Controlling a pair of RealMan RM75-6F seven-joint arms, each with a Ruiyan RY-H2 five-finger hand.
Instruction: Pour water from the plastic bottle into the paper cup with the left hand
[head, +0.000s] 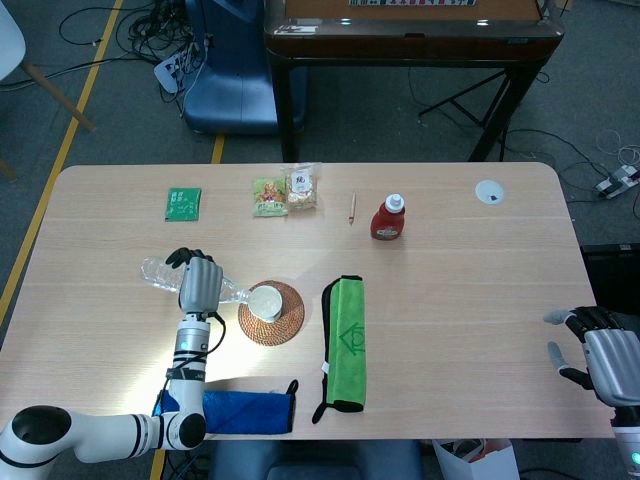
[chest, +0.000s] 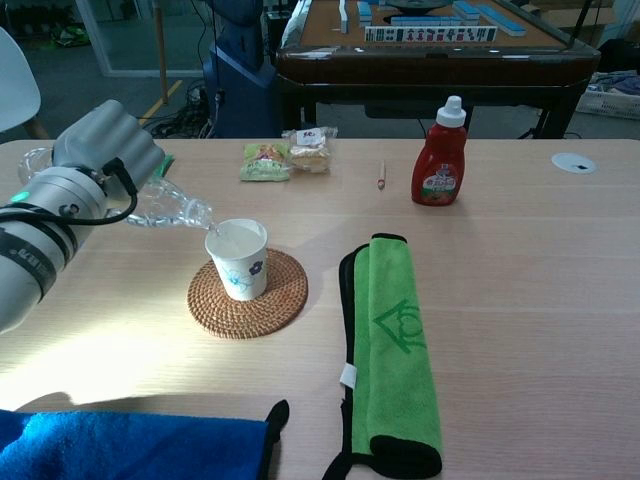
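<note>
One bottle (chest: 168, 204) is held tipped over by the left hand (chest: 105, 150), fingers wrapped round its body, neck angled down toward the cup (chest: 238, 259). Mouth sits just at the cup's near rim, on the left side. Bottle is clear plastic; how much water remains in it cannot be told. No stream can be made out between mouth and rim at this size.

Judged to be mid-pour. For a clean pour the mouth should be kept over the rim, not outside it, and the tilt raised slowly so the flow does not overshoot. Cup is light paper and could be knocked if the neck is pressed against it; a small gap is advised.

Cup stands upright on a round woven coaster (chest: 248, 293), on the surface (chest: 520, 280). Interior looks white; the water level cannot be read.

Right of the coaster a folded green cloth (chest: 392, 345) lies lengthwise. Further back a red sauce bottle (chest: 439, 166) stands upright, capped.

Right hand (head: 608, 356) is seen at the surface's right edge, fingers spread, holding nothing.
</note>
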